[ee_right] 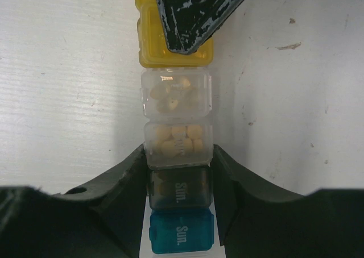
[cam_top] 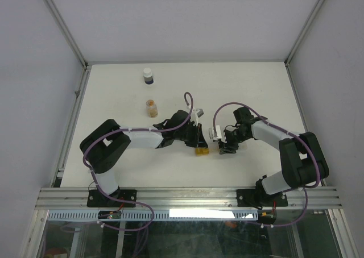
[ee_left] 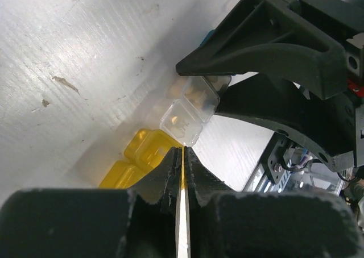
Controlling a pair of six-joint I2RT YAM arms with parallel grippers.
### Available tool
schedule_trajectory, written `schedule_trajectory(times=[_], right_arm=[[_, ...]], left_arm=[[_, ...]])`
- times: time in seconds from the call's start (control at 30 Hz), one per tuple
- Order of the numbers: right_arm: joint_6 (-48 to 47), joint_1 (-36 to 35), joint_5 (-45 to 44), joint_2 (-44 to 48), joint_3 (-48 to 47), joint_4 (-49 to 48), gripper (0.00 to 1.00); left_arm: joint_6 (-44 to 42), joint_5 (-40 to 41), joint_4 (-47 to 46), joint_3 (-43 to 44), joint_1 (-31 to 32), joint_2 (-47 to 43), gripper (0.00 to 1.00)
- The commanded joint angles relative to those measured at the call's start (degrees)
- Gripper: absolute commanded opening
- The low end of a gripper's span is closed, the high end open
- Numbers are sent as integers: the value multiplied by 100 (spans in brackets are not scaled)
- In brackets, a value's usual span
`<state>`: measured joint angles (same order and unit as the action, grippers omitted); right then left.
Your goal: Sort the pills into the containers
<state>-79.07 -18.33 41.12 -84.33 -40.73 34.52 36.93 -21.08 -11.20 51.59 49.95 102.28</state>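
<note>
The containers form a short row on the table; the right wrist view shows a yellow box (ee_right: pixel 149 52), two clear boxes (ee_right: pixel 175 93) holding pale pills, a smoky box (ee_right: pixel 179 191) and a teal box (ee_right: pixel 182 235). My right gripper (ee_right: pixel 179 153) is shut on the row, its fingers (ee_right: pixel 122 184) against the sides of the smoky box and the nearer clear box. My left gripper (ee_left: pixel 183 150) is shut, its tips resting on the yellow box (ee_left: pixel 145 147). From above, the left gripper (cam_top: pixel 197 142) and right gripper (cam_top: pixel 226 149) meet at the row (cam_top: pixel 201 152).
A white bottle with a dark blue band (cam_top: pixel 148 76) stands at the back of the table. A small amber bottle of pills (cam_top: pixel 152 108) stands nearer, just beyond the left arm. Metal frame rails (cam_top: pixel 74 107) border the table.
</note>
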Motion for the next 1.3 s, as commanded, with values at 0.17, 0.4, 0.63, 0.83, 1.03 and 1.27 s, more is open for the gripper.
schedule_trajectory(times=[0.17, 0.4, 0.63, 0.83, 1.03, 1.27], right_arm=[[92, -57, -316, -111, -76, -115, 42], [122, -66, -337, -130, -85, -130, 42], [202, -74, -385, -141, -97, -163, 42], [246, -75, -414, -94, -60, -217, 42], [502, -72, -389, -77, -57, -319, 53], [923, -45, -381, 17, -20, -612, 64]], left_arm=[[16, 208, 168, 159, 144, -519, 4], [26, 217, 401, 169, 146, -279, 0], [293, 311, 876, 95, 201, 564, 0], [218, 491, 961, 268, 197, 328, 0], [-53, 589, 762, 427, 190, -753, 11], [-691, 1198, 742, -216, 64, -1818, 32]])
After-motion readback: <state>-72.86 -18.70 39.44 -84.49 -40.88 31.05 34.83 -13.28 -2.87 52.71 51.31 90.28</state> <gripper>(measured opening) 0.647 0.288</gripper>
